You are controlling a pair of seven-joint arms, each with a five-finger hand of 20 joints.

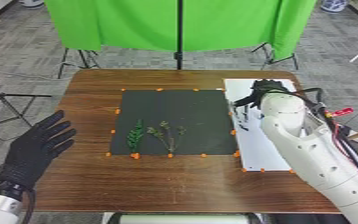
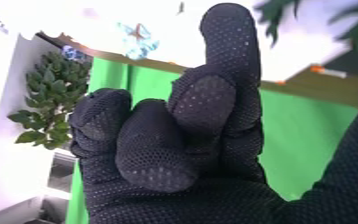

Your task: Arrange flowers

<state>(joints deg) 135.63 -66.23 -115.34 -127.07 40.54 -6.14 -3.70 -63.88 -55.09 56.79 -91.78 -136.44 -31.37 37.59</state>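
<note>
Either side of the dark mat (image 1: 175,107) bearing sprigs (image 1: 135,136), I have my left hand (image 1: 31,147) spread, right hand (image 1: 269,88) mostly curled.

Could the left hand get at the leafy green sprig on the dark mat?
Probably yes: the left hand is open, and nothing stands between it and the green sprig on the dark mat.

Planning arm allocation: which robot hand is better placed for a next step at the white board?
Right, likely: the right robot hand is over the white board; the left robot hand is across the dark mat from it.
</note>
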